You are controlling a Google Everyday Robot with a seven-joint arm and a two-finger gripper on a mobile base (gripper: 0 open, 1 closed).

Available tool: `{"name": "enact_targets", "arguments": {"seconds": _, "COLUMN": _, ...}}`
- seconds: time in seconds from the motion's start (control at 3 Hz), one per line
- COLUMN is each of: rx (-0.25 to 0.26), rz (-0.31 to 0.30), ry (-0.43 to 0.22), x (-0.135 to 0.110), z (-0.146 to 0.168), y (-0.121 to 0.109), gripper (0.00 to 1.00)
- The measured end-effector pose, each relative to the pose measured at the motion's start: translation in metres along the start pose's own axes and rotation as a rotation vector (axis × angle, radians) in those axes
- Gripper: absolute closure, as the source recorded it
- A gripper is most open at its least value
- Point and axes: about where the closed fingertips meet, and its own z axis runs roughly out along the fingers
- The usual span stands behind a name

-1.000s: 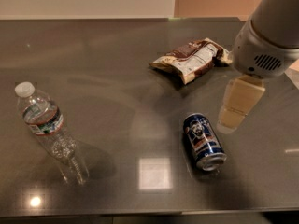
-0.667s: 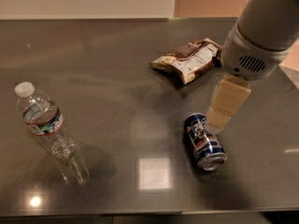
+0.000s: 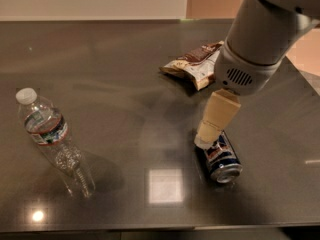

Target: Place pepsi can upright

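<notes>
The pepsi can (image 3: 223, 159) lies on its side on the dark table (image 3: 125, 84), right of centre, with its silver end facing the front. It is dark blue with red-and-white marks. My gripper (image 3: 206, 140) hangs from the white arm at the upper right and reaches down to the can's far end. Its cream-coloured finger (image 3: 218, 115) covers that end of the can.
A clear plastic water bottle (image 3: 50, 139) with a white cap stands at the left. A brown-and-white snack bag (image 3: 192, 64) lies behind the arm, at the back centre-right. The table's front edge runs along the bottom.
The arm has moved left and down, bringing my gripper from beside the can's right to its far end. The can, bottle and bag have not moved.
</notes>
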Motion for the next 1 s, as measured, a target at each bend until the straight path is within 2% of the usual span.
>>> {"name": "enact_targets", "arguments": {"seconds": 0.67, "rx": -0.04, "rz": 0.113, "ry": 0.046, "x": -0.004, "z": 0.029, "y": 0.016, "gripper": 0.0}}
{"name": "enact_targets", "arguments": {"seconds": 1.0, "rx": -0.011, "rz": 0.217, "ry": 0.09, "x": 0.005, "z": 0.039, "y": 0.015, "gripper": 0.0}}
